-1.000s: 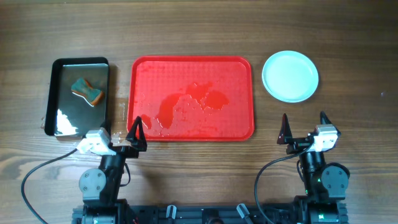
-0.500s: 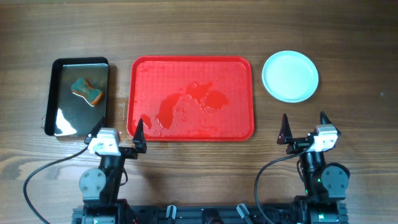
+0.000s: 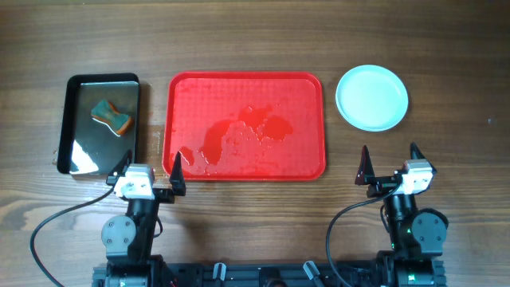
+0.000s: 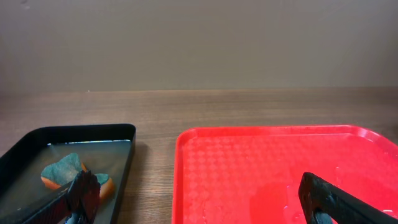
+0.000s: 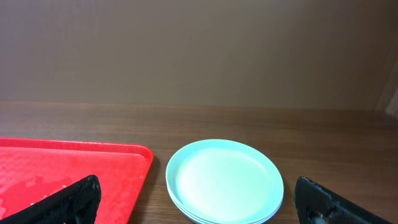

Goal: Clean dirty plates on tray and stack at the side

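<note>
1. Plates (image 3: 371, 97): piled off the tray, toward the far right corner of the worktop. Top face pale, no smear. Count in the pile unclear. Placement fits the side stack asked for.
2. Tray (image 3: 307, 84): mid-worktop, bare of plates. Wet reddish film near its middle, likely wash residue.
3. Black pan (image 3: 103, 77): by the left edge, holding water and a sponge (image 3: 111, 117), handy beside the tray.
4. Left gripper (image 3: 150, 164): near the front edge, jaws apart, empty.
5. Right gripper (image 3: 389, 155): near the front edge, in front of the plates, jaws apart, empty. Probably parked, task near done.
</note>
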Controlling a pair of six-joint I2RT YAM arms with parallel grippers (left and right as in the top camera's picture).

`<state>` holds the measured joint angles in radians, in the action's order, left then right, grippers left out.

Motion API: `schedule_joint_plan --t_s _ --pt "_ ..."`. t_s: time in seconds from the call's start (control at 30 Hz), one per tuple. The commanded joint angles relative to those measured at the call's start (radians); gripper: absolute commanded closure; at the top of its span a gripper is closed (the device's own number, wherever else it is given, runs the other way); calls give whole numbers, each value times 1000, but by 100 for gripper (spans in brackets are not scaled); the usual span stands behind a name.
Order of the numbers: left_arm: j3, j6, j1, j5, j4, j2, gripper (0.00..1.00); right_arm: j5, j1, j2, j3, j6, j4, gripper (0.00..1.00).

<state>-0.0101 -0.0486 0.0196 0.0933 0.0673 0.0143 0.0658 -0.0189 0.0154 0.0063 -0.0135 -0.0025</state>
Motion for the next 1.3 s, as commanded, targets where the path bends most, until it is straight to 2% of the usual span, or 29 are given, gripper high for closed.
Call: schedule_joint_plan --t_s 0.0,1.27 --pt "5 -23 -5 -25 11 -11 0 -14 -6 -12 -1 -13 3 0" --pt "5 4 -4 -61 9 -11 0 -14 -6 -12 -1 -13 3 0"
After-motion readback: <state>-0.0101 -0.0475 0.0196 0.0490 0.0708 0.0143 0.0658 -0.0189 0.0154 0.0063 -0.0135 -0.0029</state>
